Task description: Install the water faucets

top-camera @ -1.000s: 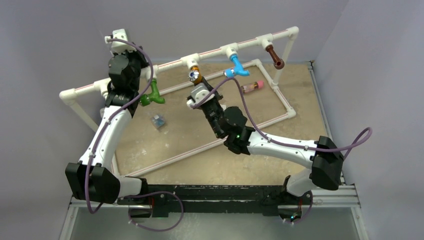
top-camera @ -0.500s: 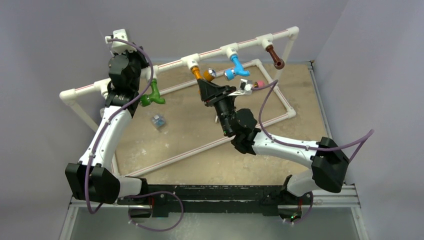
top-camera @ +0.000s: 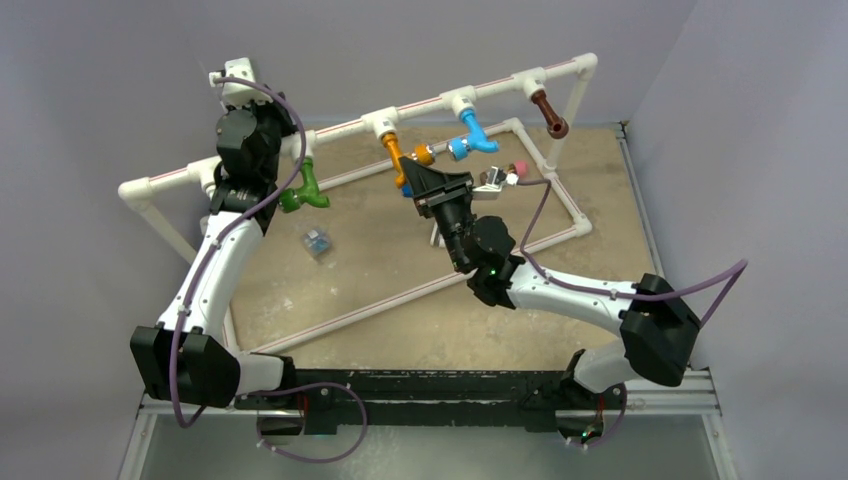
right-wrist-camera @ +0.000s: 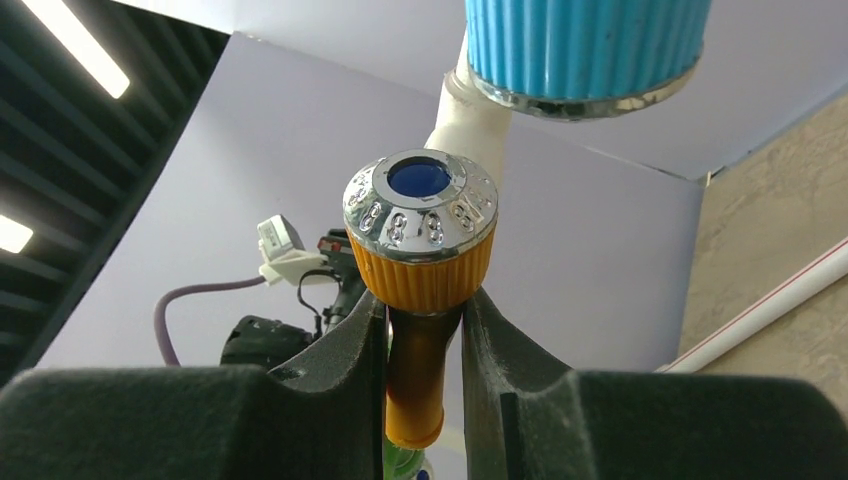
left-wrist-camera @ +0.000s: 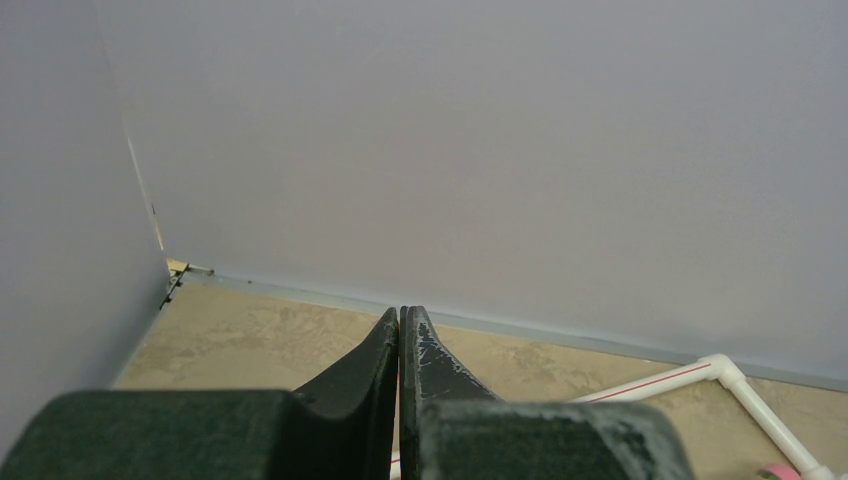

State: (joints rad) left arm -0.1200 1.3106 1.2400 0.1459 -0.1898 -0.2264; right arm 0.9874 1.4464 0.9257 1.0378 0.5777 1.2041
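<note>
Orange faucet (right-wrist-camera: 420, 275) is gripped in the right claw (right-wrist-camera: 422, 300), blue faucet (right-wrist-camera: 588, 50) at one o'clock. Raised marks on its chrome ring (right-wrist-camera: 420, 210) I cannot read. Left claw (left-wrist-camera: 400, 320) is closed, empty.

Support surface: a flat tabletop (top-camera: 380, 330) with a mottled tan, sandy-looking finish, walled by lilac panels on the left, far and right sides. A black rail (top-camera: 430, 385) runs along its near edge.

Lying directly on it:
- The base loop of a white pipe frame (top-camera: 340, 318), a rectangle set at a slant, so its near side runs from near-left up towards the right. Thin red stripes mark the pipes.
- A small clear block with a bluish core (top-camera: 317, 242), left of centre, inside the loop and apart from the pipes.
- A small clear cylinder with a pink end (top-camera: 519, 169), far right, inside the loop and near its right-hand pipe, partly hidden.
</note>
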